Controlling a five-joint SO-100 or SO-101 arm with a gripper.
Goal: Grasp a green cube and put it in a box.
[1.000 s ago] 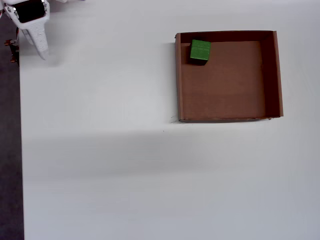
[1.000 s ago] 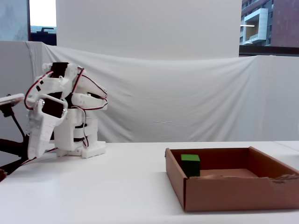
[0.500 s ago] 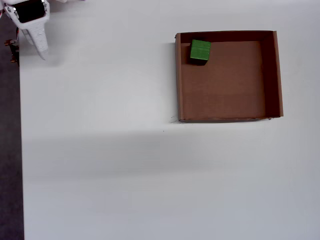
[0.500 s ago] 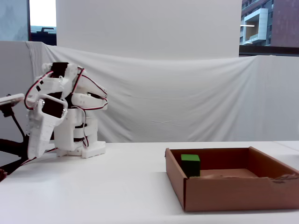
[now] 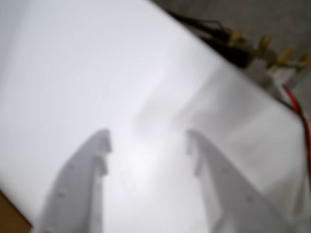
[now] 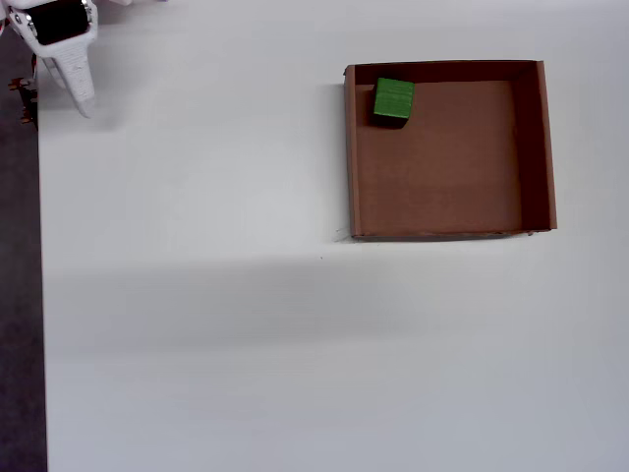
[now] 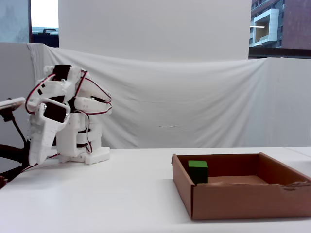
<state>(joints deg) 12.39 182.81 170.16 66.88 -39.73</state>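
No readable text or markings anywhere.

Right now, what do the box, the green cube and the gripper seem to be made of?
The box: brown cardboard, matte, with a frayed rim. The green cube: probably 3D-printed plastic, judging by faint ridges on its top. The gripper: white plastic, matte, likely printed; the wrist view is too blurred to confirm.

Arm folded back at its base

My white two-finger plastic gripper [image 5: 148, 145] hangs pointing downward, fingers parted and empty, joints tucked tight.
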